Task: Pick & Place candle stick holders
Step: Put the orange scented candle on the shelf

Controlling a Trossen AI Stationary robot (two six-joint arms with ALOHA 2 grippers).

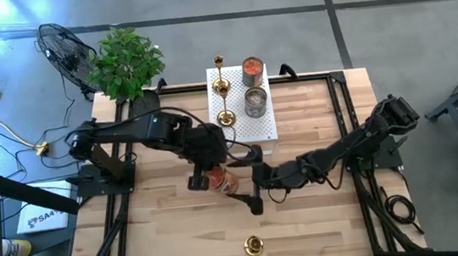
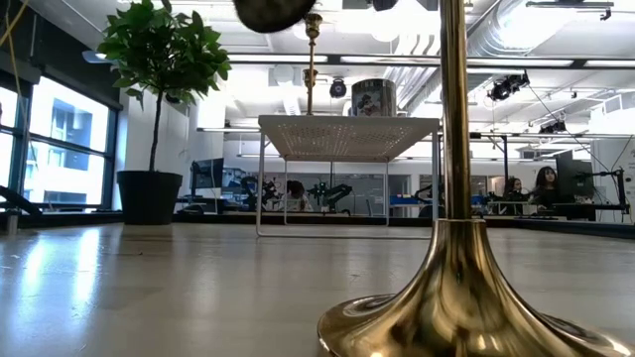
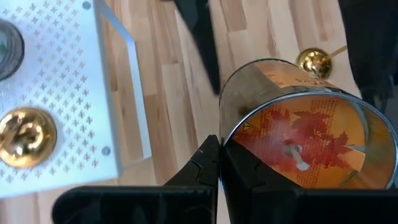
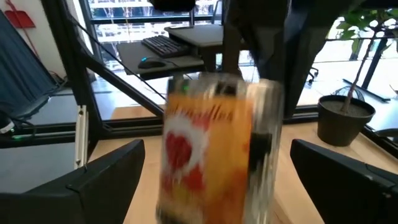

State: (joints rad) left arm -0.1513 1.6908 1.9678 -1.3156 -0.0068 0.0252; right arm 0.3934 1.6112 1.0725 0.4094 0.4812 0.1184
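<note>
**Candle Stick Holders: Handling and Position**

The candle stick holders (image 1: 253, 245) look rigid, polished and slippery, and top-heavy on a slim stem; grasp at the stem, above the flared base. One stands alone near the table's front edge; two stand on the white perforated block (image 1: 242, 120). The left gripper (image 1: 214, 178) is clamped on an orange jar candle (image 1: 222, 180), well apart from the holders. The right gripper (image 1: 253, 195) is spread wide, empty, facing the jar.

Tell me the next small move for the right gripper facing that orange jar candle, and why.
Probably ease the right gripper forward around the orange jar candle and close. Its jaws stand wide open with the jar between them in the right wrist view, while the left gripper is pinched shut on the jar's rim, so this looks like a handover. The candle stick holders stand untouched.
</note>
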